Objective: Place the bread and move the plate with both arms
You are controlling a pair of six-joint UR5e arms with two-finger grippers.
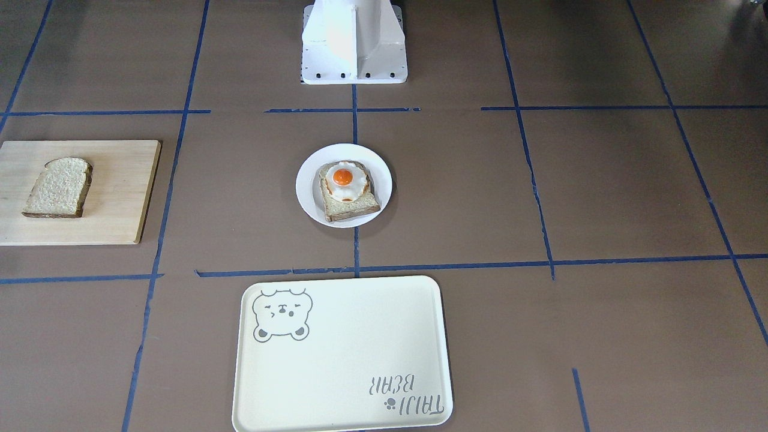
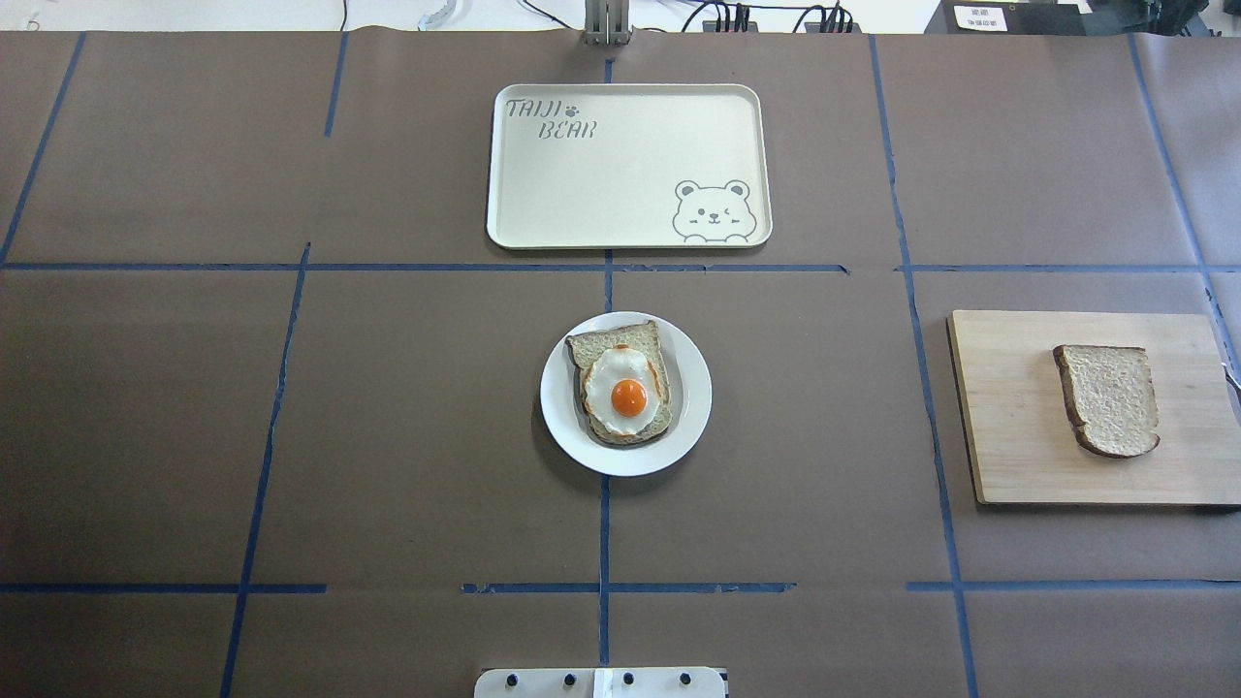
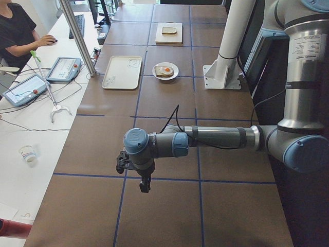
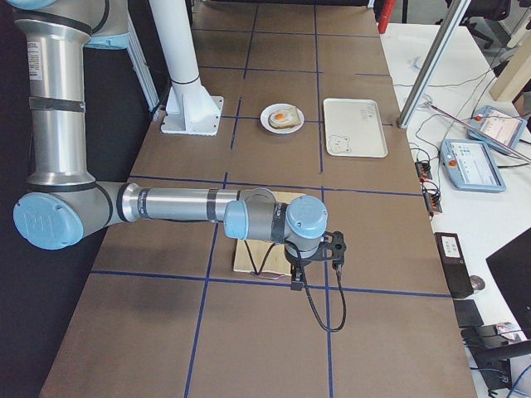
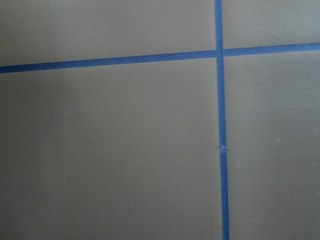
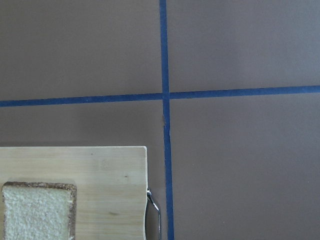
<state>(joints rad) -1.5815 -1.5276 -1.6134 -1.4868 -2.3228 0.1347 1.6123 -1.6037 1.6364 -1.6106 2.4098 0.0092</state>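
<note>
**Plainly: bread on the board, plate at mid-table, grip of both hands unreadable**

We see the bread (image 2: 1110, 399) lying flat on a pale wooden board (image 2: 1008, 417) at the right end of the table (image 2: 388, 436). It sits a little toward the board's outer side, clear of every edge. It is a single light-brown slice with a coarse, speckled crumb and a darker crust all round. Its rounded top points toward the robot's edge of the table and its square end toward the far edge. Nothing is on it.

We find the plate (image 2: 690, 393) at the middle of the table, well apart from the board. It is small, round and white, and it carries a toast (image 2: 652, 427) topped with a fried egg (image 2: 620, 383). A cream tray (image 2: 620, 165) with a bear drawing lies beyond the plate, near the far edge.

We see the left gripper (image 3: 145, 188) only from the side. It hangs from the left arm (image 3: 216, 138) over bare table at the left end, and we cannot tell how its jaws stand. The right gripper (image 4: 294, 284), on the right arm (image 4: 182, 203), hangs by the board's outer edge. We cannot tell its jaws either. Its wrist camera catches one board corner and part of the bread.
</note>
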